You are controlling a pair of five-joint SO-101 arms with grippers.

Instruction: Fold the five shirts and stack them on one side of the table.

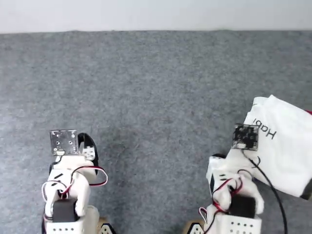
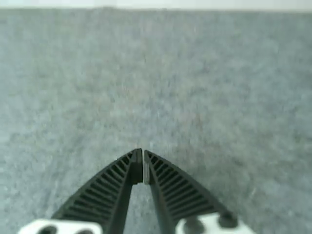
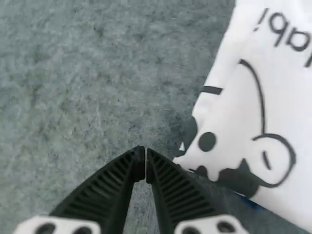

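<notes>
Just beside right jaws, white shirt (image 3: 246, 109).

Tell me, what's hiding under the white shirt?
Under the white shirt, a red sliver peeks out at one edge and a blue bit at another. The shirt covers the rest, so what they are, or how many, cannot be told.

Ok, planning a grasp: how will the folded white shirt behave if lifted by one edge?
Probably floppy: the white shirt lies in soft layers, so an edge lift likely unfolds it. Pushed, it may bunch on the fuzzy grey table, not slide.
</notes>
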